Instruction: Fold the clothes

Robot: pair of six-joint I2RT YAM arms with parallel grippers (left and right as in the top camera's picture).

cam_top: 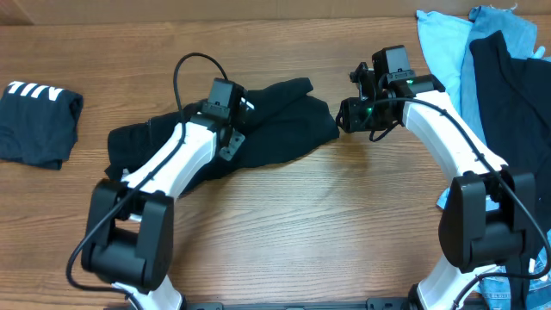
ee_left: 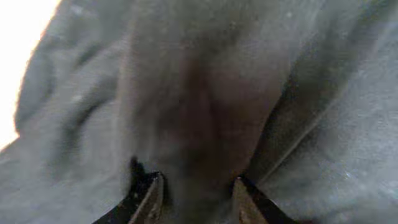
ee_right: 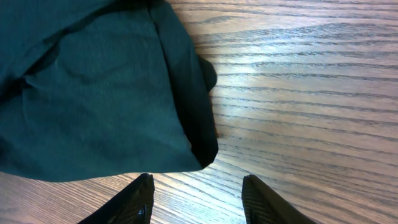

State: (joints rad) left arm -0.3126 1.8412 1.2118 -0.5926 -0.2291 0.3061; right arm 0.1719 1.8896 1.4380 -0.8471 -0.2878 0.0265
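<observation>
A plain black tee lies crumpled across the middle of the wooden table. My left gripper is pressed down into its middle; in the left wrist view dark fabric fills the frame, and a raised fold sits between the parted fingers. My right gripper is open and empty, just off the tee's right edge. In the right wrist view the tee's corner lies just ahead of the open fingers, over bare wood. No neck label shows.
A folded black tee with white lettering lies at the far left. A pile of light-blue, denim-blue and black garments sits at the back right. Bare wood lies in front of the tee.
</observation>
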